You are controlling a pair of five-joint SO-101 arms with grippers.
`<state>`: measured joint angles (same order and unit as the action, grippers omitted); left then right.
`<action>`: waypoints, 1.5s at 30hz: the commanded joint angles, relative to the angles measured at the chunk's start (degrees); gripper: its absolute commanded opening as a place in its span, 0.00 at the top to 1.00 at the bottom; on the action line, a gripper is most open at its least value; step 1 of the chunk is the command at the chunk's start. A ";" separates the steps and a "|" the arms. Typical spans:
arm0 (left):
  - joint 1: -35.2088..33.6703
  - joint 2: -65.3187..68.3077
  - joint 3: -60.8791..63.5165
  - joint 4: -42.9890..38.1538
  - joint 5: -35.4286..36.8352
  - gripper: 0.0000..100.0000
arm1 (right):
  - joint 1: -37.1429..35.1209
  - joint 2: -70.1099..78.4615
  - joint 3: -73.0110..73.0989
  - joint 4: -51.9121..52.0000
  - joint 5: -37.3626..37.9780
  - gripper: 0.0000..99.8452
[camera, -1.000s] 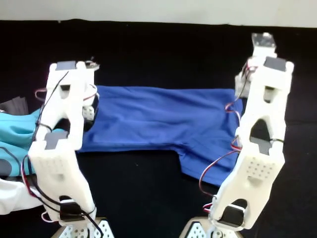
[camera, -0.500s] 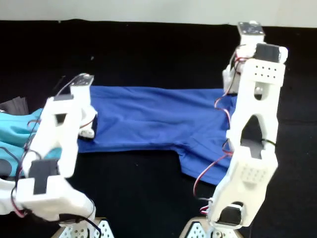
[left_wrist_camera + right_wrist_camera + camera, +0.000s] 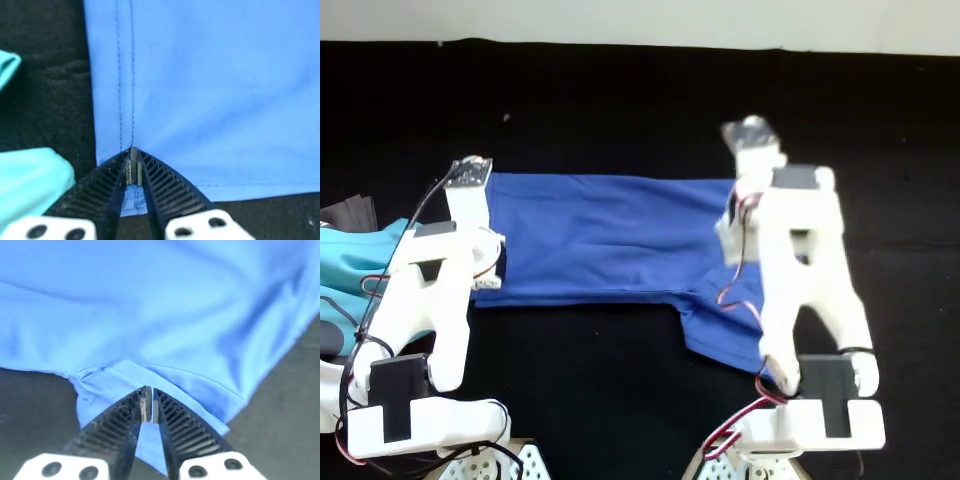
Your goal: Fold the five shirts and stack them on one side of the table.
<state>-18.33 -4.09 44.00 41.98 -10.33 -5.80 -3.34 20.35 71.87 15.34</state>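
Blue shirt (image 3: 610, 240): flat, double-stitched hem. L gripper (image 3: 131, 159) shut and empty at hem; R gripper (image 3: 149, 407) shut and empty above sleeve.

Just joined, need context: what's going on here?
Both arms are over the blue shirt spread on the black table. The left gripper has its fingers shut and empty at a hem corner; the right gripper is shut and empty above the cloth near the sleeve. A teal shirt lies bunched at the table's left.
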 commanded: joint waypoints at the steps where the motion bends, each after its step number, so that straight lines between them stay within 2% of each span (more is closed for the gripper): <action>1: 0.22 1.63 -0.31 -1.85 -0.26 0.99 | -0.40 -2.86 9.27 -12.09 2.64 0.98; 4: 0.92 2.07 -0.22 -1.85 -0.26 0.99 | -0.48 -2.86 14.20 -18.33 4.13 0.98; 8: 0.84 2.24 -0.22 -2.02 -0.26 0.99 | -1.63 -2.86 17.19 -19.91 4.48 0.98; 17: 0.84 2.33 -0.22 -2.20 -0.26 0.99 | -9.19 -3.91 16.22 -3.30 4.48 0.98; 22: 0.84 2.33 -0.22 -2.20 -0.26 0.99 | -11.03 -9.36 15.96 3.56 5.01 0.98; 27: 0.84 2.33 -0.22 -2.20 -0.26 0.99 | -8.66 -15.25 15.78 4.62 12.04 0.98; 32: 0.84 2.33 -0.22 -2.20 -0.26 0.99 | -1.80 -15.16 16.04 -7.16 12.22 0.98; 36: 0.84 2.33 -0.22 -2.20 -0.26 0.99 | -0.22 -9.80 16.04 -11.03 12.31 0.98; 39: 0.84 2.33 -0.22 -2.20 -0.26 0.99 | -0.92 -4.62 16.04 -10.24 12.22 0.98; 45: 0.84 2.33 -0.22 -2.20 -0.26 0.99 | -4.53 -5.58 15.96 2.24 12.40 0.98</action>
<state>-17.71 -2.33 44.00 41.01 -10.33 -8.79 -7.30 37.85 68.70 26.95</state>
